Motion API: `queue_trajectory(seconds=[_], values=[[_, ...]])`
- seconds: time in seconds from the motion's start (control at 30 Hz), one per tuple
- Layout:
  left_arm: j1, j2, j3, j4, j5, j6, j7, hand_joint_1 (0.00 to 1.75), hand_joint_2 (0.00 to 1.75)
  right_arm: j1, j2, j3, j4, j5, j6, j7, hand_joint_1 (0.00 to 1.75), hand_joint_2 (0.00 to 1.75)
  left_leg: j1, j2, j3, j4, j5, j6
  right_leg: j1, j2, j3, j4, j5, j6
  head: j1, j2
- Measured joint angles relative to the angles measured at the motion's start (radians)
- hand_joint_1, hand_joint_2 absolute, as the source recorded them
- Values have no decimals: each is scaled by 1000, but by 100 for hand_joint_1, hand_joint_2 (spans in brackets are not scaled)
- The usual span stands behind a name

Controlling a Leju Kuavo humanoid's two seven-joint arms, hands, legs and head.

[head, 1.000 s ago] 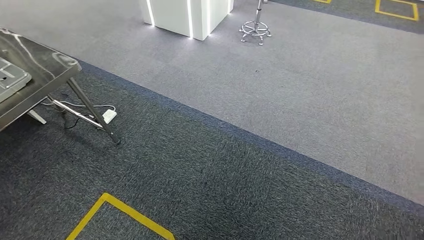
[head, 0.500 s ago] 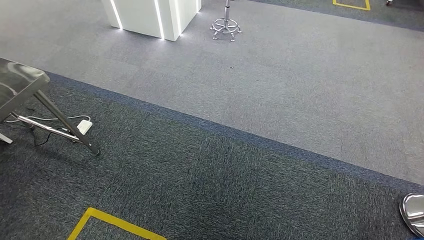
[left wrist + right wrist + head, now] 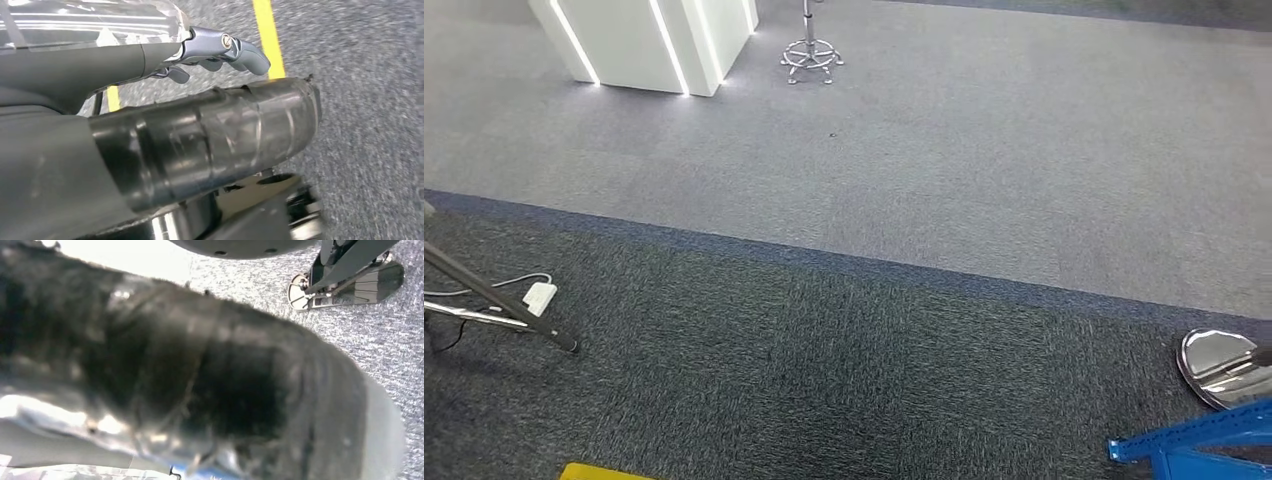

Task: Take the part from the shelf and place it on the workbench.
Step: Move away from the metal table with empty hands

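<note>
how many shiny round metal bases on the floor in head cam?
2: the stool base at the top, on the light carpet right of the white counter; the disc foot at the right edge, above the blue frame.

Grey carpet floor [image 3: 984, 170], darker band nearer. White lit counter [image 3: 649, 40] far left, chrome stool base [image 3: 811, 57] just beside it. Slanted table leg [image 3: 494, 300] with white power strip [image 3: 539, 297] at left edge. Shiny round base [image 3: 1219, 365] and blue frame [image 3: 1199, 442] at lower right.
</note>
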Motion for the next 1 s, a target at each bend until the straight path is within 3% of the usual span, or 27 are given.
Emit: queue_trajectory(seconds=[0.03,0.1,0.17,0.23,0.3,0.37,0.4,0.43,0.53,0.6,0.67,0.73,0.8,0.87,0.9,0.93,1.0], values=[[0,0,0,0,0,0,1,0,0,-1,0,0,0,1,0,0,0,0,1,-19,19,-50,19,2,0,12,-3,4,-1,4,0,0],[-1,1,0,0,0,0,4,0,0,-1,0,0,0,1,0,0,0,0,-1,-39,32,-87,23,8,-2,31,-10,7,0,16,0,0],[-2,1,0,0,-1,0,3,0,0,2,0,0,1,2,1,0,0,0,-2,-23,36,-95,29,21,-6,42,-13,6,3,28,0,0],[-4,1,0,0,-2,0,1,0,0,4,0,0,2,2,1,-2,0,0,0,-1,41,-108,39,36,-5,8,-30,41,-23,37,2,0],[-3,2,0,0,-2,-1,-2,0,0,2,0,0,2,2,2,-4,0,0,-1,25,41,-114,42,44,-4,-43,-82,150,-84,45,3,0],[0,2,0,0,-2,-1,-2,0,0,0,0,0,3,2,2,-4,0,0,-3,53,41,-114,40,46,-8,-60,-134,257,-125,52,3,0],[0,2,0,0,-3,-1,-2,0,0,1,0,0,3,3,2,-4,0,0,-4,67,41,-113,39,45,-10,-64,-137,266,-118,54,2,0],[-1,3,0,0,-4,-1,-2,0,0,2,0,0,3,3,2,-4,0,0,-4,78,43,-113,37,44,-12,-69,-120,236,-94,55,3,0],[-3,2,-1,0,-10,-1,-2,0,0,2,0,0,3,4,3,-4,0,0,-7,106,53,-111,27,33,-6,-118,-19,45,-13,45,2,0],[-4,2,-1,0,-13,0,-2,0,0,1,0,0,3,4,3,-5,0,0,-10,122,58,-111,22,22,3,-132,2,-2,-6,32,2,0],[-7,1,-1,0,-14,0,-4,0,0,2,0,0,3,4,3,-5,0,0,-9,134,64,-112,17,11,3,-112,1,-6,-2,20,2,0],[-10,1,-1,0,-14,2,-6,0,0,2,0,0,3,4,4,-6,0,0,-6,107,55,-83,-7,3,-2,-95,6,-16,4,8,1,0],[-10,1,-2,0,-14,3,-8,0,0,0,0,0,3,4,4,-6,0,0,-2,58,9,21,-66,-2,-4,-77,8,-20,7,0,0,0],[-7,1,-2,0,-14,3,-6,0,0,-2,0,0,3,4,4,-6,0,0,-1,37,-54,147,-112,-4,-2,-54,8,-18,7,-3,0,0],[-4,1,-2,0,-14,2,-4,0,0,-2,0,0,3,4,4,-5,0,0,-1,34,-71,174,-108,-5,-1,-40,8,-16,7,-4,-1,0],[-3,1,-2,0,-14,2,-2,0,0,-1,0,0,3,4,4,-5,0,0,-1,32,-69,159,-83,-4,-1,-26,8,-13,6,-4,-1,0],[-2,1,-2,0,-15,2,1,0,0,-1,0,-1,3,5,4,-5,0,0,0,8,-24,39,-7,1,-3,1,7,-5,3,-1,-1,0]])
